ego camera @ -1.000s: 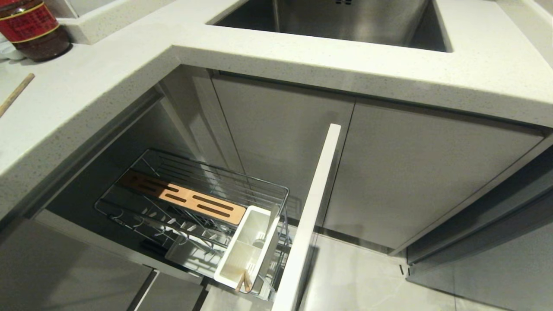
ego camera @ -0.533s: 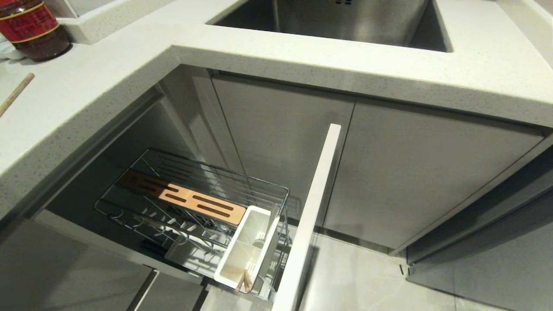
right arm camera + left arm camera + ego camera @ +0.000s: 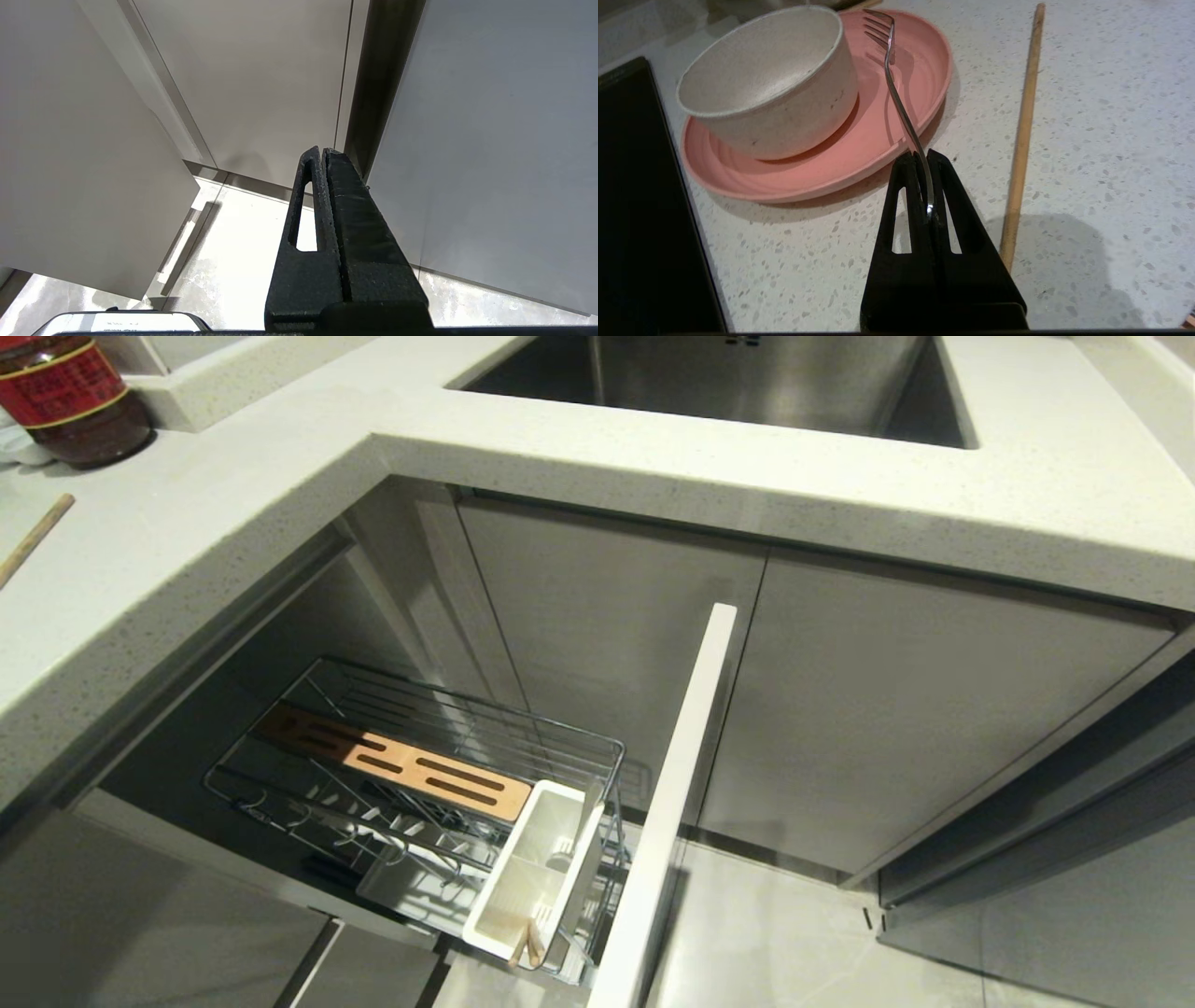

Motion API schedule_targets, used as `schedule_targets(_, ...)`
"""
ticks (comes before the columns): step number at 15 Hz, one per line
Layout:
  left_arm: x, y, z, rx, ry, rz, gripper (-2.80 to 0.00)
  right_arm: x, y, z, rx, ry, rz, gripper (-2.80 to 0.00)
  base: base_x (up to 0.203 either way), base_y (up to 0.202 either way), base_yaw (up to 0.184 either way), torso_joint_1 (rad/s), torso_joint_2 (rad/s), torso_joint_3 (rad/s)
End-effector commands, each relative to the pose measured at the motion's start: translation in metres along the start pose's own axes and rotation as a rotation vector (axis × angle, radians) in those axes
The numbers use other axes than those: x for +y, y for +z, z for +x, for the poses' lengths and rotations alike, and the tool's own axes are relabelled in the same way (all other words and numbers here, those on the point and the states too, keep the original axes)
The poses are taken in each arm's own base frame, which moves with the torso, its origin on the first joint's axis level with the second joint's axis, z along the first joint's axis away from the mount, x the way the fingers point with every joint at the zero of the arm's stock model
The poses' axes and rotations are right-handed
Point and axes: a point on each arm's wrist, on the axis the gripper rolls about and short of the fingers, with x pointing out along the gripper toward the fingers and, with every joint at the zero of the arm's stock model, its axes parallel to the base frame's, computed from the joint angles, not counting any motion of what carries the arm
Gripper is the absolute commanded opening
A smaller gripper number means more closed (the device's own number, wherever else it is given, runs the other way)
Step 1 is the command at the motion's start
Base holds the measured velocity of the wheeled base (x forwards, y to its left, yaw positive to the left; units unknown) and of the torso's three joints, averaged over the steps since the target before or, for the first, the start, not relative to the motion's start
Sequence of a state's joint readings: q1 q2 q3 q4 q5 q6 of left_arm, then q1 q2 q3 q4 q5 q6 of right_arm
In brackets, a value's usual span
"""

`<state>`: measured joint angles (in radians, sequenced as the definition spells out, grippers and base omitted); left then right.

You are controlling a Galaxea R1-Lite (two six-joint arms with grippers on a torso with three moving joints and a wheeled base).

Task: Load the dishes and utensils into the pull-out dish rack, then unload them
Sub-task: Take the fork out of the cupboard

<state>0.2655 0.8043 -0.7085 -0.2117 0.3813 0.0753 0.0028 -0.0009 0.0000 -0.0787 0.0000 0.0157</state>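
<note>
The speckled white tabletop point(image 3: 1087, 140) carried a flat pink plate point(image 3: 878, 149) bearing an off-white speckled bowl point(image 3: 770, 88). The left gripper point(image 3: 924, 161) had its fingers clamped on a slim silver fork's point(image 3: 896, 98) handle end; so slight a pinch could let it swivel or slip. The right gripper point(image 3: 323, 154), fingers together, hung idle.
</note>
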Motion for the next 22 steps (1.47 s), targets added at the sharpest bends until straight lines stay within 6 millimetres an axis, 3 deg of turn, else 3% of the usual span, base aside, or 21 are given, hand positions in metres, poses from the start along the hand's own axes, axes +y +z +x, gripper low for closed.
schedule_targets(1,0.000,-0.004,0.002,0.040,0.008,0.012,-2.80,0.000,-0.007,0.002,0.026,0.000,0.000,-2.80,0.000,0.000,0.000,0.000,0.00,0.000)
schedule_targets(2,0.000,-0.004,0.002,0.040,0.009,0.007,-2.80,0.000,-0.007,0.002,0.026,0.000,0.000,-2.80,0.000,0.000,0.000,0.000,0.00,0.000)
schedule_targets(3,0.000,-0.004,0.002,0.039,0.009,0.005,0.00,0.000,-0.007,0.002,0.026,0.000,0.000,-2.80,0.000,0.000,0.000,0.000,0.00,0.000)
schedule_targets(8,0.001,0.005,0.000,0.003,0.010,-0.009,0.00,0.000,-0.007,0.002,0.026,0.000,0.000,-2.80,0.000,0.000,0.000,0.000,0.00,0.000)
schedule_targets(10,0.003,0.018,-0.003,-0.042,0.011,-0.025,0.00,0.000,-0.007,0.002,0.026,0.000,0.000,-2.80,0.000,0.000,0.000,0.000,0.00,0.000)
schedule_targets(13,0.009,0.052,-0.012,-0.162,0.013,-0.074,0.00,0.000,-0.007,0.002,0.026,0.000,0.000,-2.80,0.000,0.000,0.000,0.000,0.00,0.000)
schedule_targets(16,0.018,0.109,-0.025,-0.388,-0.010,-0.215,0.00,0.000,-0.007,0.002,0.026,0.000,0.000,-2.80,0.000,0.000,0.000,0.000,0.00,0.000)
schedule_targets(17,0.020,0.129,-0.028,-0.452,-0.020,-0.267,-2.80,0.000,-0.007,0.002,0.026,0.000,0.000,-2.80,0.000,0.000,0.000,0.000,0.00,0.000)
schedule_targets(20,0.018,0.172,-0.019,-0.534,-0.084,-0.430,-2.80,0.000,-0.007,0.002,0.026,0.000,0.000,-2.80,0.000,0.000,0.000,0.000,0.00,0.000)
schedule_targets(22,0.002,0.178,-0.001,-0.395,-0.230,-0.611,-2.80,0.000,-0.007,0.002,0.026,0.000,0.000,-2.80,0.000,0.000,0.000,0.000,0.00,0.000)
